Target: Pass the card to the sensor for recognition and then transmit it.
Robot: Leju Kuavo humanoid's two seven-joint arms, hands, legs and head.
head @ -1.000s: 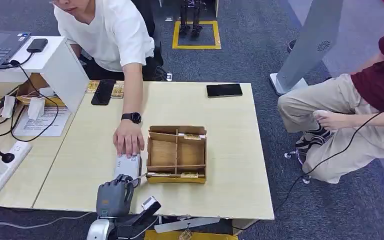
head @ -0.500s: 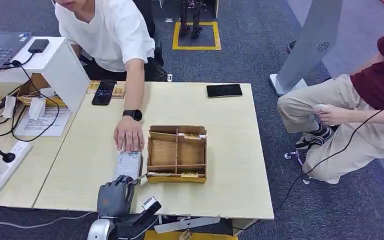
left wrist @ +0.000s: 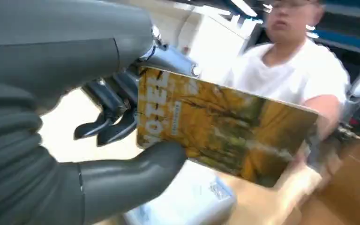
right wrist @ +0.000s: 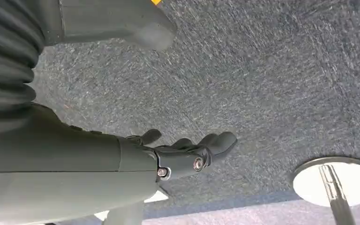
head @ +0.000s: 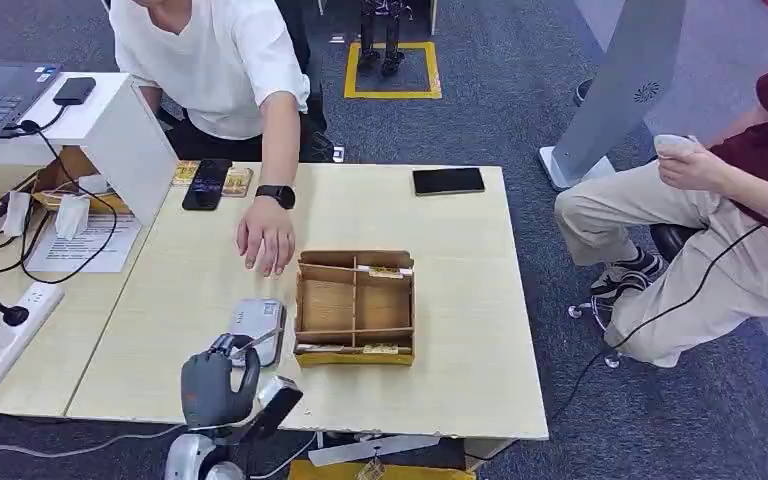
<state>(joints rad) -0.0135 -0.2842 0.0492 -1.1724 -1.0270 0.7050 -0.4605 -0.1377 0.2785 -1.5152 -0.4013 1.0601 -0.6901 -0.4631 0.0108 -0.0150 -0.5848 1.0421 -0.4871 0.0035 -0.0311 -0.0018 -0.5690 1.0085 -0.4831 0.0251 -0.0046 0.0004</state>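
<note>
My left hand (head: 218,385) is at the table's near edge and pinches a yellow card (left wrist: 225,126) with an autumn-tree picture between thumb and fingers (left wrist: 122,183). In the head view the card (head: 260,342) shows edge-on, just above the white sensor box (head: 257,330) lying left of the cardboard tray. The sensor (left wrist: 187,201) appears below the card in the left wrist view. My right hand (right wrist: 187,152) hangs over the grey carpet, fingers loosely spread and holding nothing.
A divided cardboard tray (head: 354,308) sits mid-table with cards along its walls. A person in white reaches a hand (head: 267,240) over the table beyond the sensor. Phones (head: 448,181) (head: 206,184) lie at the far edge. A seated person (head: 720,230) is at right.
The person's hand lifted off the sensor and drew back toward the far side. My left hand rose with the card. The seated person raised a hand.
</note>
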